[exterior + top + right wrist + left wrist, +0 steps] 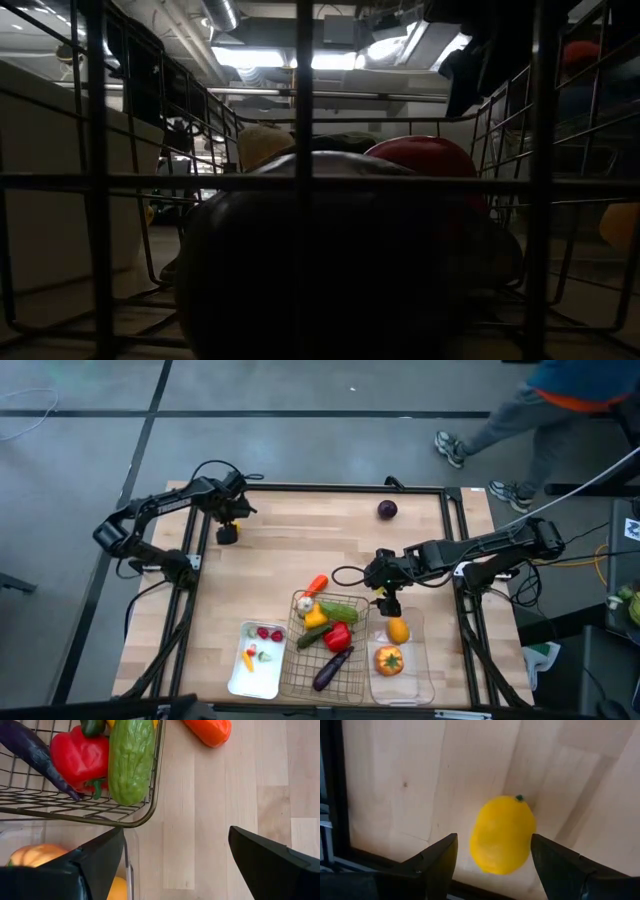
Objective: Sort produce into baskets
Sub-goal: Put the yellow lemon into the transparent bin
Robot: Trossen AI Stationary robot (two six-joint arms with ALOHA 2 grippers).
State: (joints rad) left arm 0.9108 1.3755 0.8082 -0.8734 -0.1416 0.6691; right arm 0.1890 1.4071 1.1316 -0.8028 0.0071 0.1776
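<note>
My left gripper (227, 533) hangs over the table's far left part, open. In the left wrist view its fingers (493, 837) stand on either side of a yellow lemon (502, 835) that lies on the wood, with a gap showing. My right gripper (386, 603) is open and empty above the table, by the far ends of the wire-mesh basket (300, 660) and the clear bin (425, 660). The basket holds a red pepper (77, 755), a green cucumber (131, 760), an eggplant (30, 755) and a yellow pepper (316, 618). The bin holds two orange-yellow fruits (398, 630). The white tray (240, 678) holds tiny red balls (268, 633).
A carrot (316, 584) lies on the wood just beyond the basket's far end. A dark purple fruit (387, 510) lies alone near the far edge. The three containers stand side by side at the near edge. A person walks past beyond the far right corner (540, 410).
</note>
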